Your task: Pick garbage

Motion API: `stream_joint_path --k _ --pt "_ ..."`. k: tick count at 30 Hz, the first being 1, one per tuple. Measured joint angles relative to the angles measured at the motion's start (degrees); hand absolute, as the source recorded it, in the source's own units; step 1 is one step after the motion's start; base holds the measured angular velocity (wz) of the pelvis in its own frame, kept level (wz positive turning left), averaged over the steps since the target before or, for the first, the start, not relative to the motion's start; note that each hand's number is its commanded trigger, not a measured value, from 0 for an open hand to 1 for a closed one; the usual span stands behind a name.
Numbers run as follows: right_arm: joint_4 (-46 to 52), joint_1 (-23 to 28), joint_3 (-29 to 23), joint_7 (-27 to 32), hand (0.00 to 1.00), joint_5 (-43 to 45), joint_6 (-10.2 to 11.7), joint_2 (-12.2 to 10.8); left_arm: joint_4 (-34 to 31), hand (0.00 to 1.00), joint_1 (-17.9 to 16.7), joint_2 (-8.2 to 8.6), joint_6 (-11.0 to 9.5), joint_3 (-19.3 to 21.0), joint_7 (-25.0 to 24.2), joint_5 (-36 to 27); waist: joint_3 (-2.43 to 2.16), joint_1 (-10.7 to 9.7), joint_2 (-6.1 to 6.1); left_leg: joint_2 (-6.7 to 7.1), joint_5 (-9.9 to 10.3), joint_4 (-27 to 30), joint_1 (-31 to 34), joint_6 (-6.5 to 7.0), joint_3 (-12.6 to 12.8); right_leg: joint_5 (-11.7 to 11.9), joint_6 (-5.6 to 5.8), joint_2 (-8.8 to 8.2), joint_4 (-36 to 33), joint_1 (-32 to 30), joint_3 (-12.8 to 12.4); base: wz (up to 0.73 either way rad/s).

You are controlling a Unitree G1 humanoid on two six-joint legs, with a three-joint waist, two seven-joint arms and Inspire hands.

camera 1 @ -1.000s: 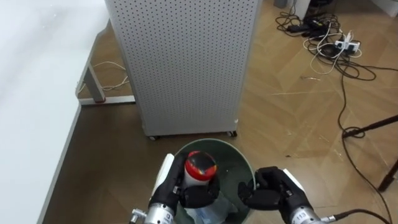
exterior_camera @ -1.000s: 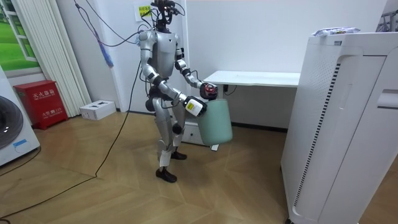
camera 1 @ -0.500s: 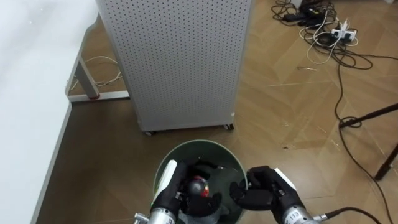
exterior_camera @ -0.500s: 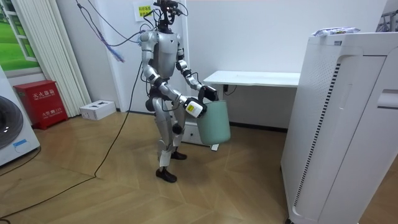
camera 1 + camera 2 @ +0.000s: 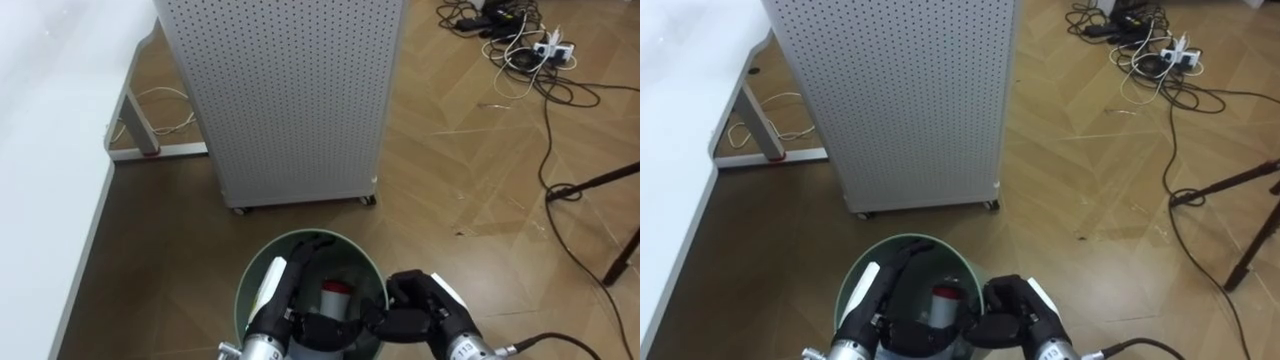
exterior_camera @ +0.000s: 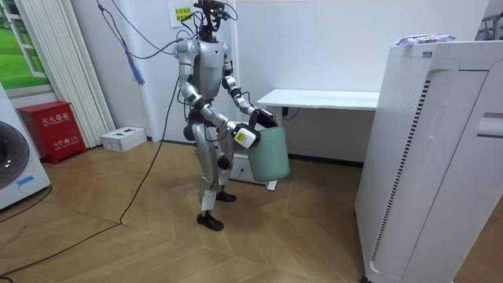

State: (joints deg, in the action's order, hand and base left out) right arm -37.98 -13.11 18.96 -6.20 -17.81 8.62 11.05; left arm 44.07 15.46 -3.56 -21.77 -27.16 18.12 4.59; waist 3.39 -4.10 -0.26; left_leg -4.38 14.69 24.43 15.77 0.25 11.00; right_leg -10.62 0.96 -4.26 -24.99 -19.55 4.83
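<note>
Left eye view: a green bin [image 5: 355, 260] sits at 6 o'clock. A bottle [image 5: 335, 297] with a red cap lies inside it. The left hand [image 5: 285, 300] reaches into the bin at 9 o'clock from the bottle, fingers straight and wide. The right hand [image 5: 410, 318] curls round the rim at 3 o'clock.

Room view: the robot stands by a white table [image 6: 330, 98].

Right eye view: a grey cabinet [image 5: 890, 100] stands at 12 o'clock.

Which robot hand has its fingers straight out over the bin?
The left robot hand: its fingers lie straight across the opening of the green bin, above the red-capped bottle inside. The right robot hand is curled round the rim.
</note>
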Motion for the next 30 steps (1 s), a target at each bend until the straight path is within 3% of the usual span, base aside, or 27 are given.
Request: stream_joint_path --k 5,12,16,20,22,26,30 --pt "0.0 0.3 0.0 0.2 1.0 0.5 0.0 -0.3 0.0 0.0 -0.1 -0.19 0.0 0.0 0.4 0.1 -0.11 0.1 0.14 -0.06 0.0 0.4 0.7 0.0 0.0 0.0 -0.01 0.07 -0.1 -0.7 -0.1 -0.01" --pt "0.9 1.1 -0.1 0.5 1.0 1.4 0.0 -0.3 -0.3 0.0 -0.2 -1.93 0.0 0.1 0.5 0.4 -0.48 0.0 0.62 -0.07 0.0 0.8 0.4 0.0 -0.1 0.0 -0.02 0.12 -0.2 -0.5 -0.4 -0.04" --pt "2.6 3.0 -0.3 1.4 1.0 1.8 0.0 0.2 -0.6 0.0 -0.2 -2.77 0.0 0.1 1.7 3.9 -0.62 -0.4 0.44 0.06 0.0 0.2 -1.5 0.0 -0.2 0.0 -0.02 0.05 -0.3 1.3 -0.2 0.03" --pt "5.7 6.3 -0.4 2.4 1.0 1.7 0.1 0.4 -2.3 0.0 -0.5 -4.17 0.0 0.1 1.8 5.0 -1.45 -0.5 -0.06 0.26 0.0 -0.2 -2.9 -0.01 -0.4 0.1 -0.03 0.13 0.7 3.0 0.0 0.03" --pt "8.1 8.4 -1.0 3.5 1.0 1.7 0.3 0.4 -5.5 0.0 -2.1 -4.97 -0.1 0.1 2.6 5.2 -1.7 -0.5 -0.2 0.2 -0.1 -1.2 -4.4 -0.08 -0.3 0.5 0.07 0.22 1.9 4.6 0.2 -0.02" --pt "8.8 11.6 -1.6 4.3 1.0 1.3 2.0 0.6 -9.7 0.0 -5.5 -5.67 -0.1 0.1 2.9 5.2 -2.69 -0.7 -0.5 0.31 -0.4 -3.6 -8.1 -0.21 -0.3 0.8 0.3 0.28 4.1 8.3 0.4 0.0" --pt "9.0 13.4 -3.7 4.8 1.0 1.6 2.1 0.5 -13.8 0.0 -7.1 -6.5 -0.1 0.6 3.8 5.3 -2.8 -1.0 -0.62 0.85 -0.6 -5.1 -10.5 -0.32 -0.4 0.9 0.46 0.4 5.4 10.7 0.5 0.0"
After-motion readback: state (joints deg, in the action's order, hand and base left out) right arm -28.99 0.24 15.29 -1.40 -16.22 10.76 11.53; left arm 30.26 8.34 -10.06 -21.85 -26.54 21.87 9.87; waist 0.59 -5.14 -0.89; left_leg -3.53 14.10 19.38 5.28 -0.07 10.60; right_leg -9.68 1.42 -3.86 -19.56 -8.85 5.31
